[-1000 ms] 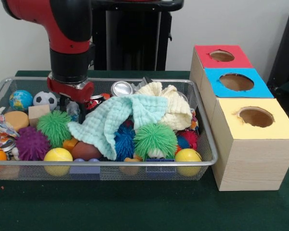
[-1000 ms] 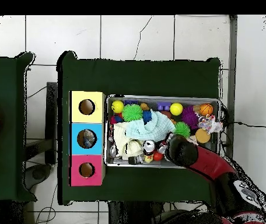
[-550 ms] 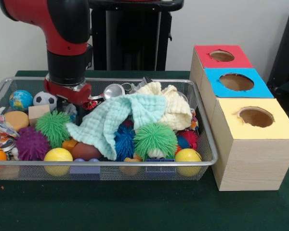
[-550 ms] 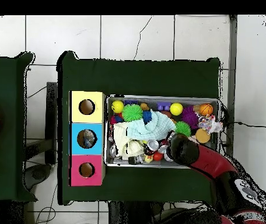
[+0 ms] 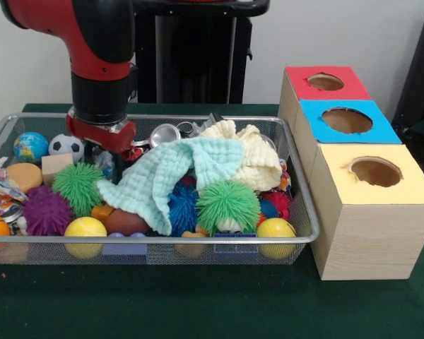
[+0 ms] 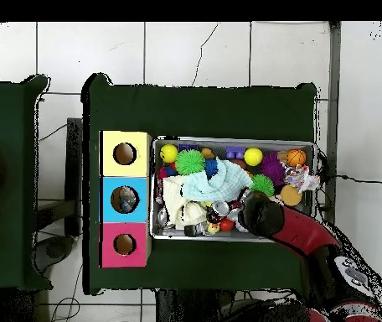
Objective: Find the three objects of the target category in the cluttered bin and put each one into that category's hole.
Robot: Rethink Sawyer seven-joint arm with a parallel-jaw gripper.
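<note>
In the wire bin (image 5: pixel 300 212), near its back wall, the red and black arm comes down with its gripper (image 5: pixel 102 152) low among the toys — the tips are hidden behind the clutter, so I cannot tell if it is open or closed, or if it has hold of anything. Just beside the gripper, toward the boxes, a shiny metal can (image 5: pixel 165 133) lies tipped near the back wall, with a small red thing between them. A light green cloth (image 5: pixel 171 176) is spread in the middle of the bin, with a cream cloth (image 5: pixel 254 159) beside it. Spiky balls, yellow balls, a globe ball (image 5: pixel 30 146) and a little soccer ball (image 5: pixel 66 145) lie around. Next to the bin stand three boxes with round holes — red (image 5: pixel 325 82), blue (image 5: pixel 347 121) and yellow (image 5: pixel 374 171).
</note>
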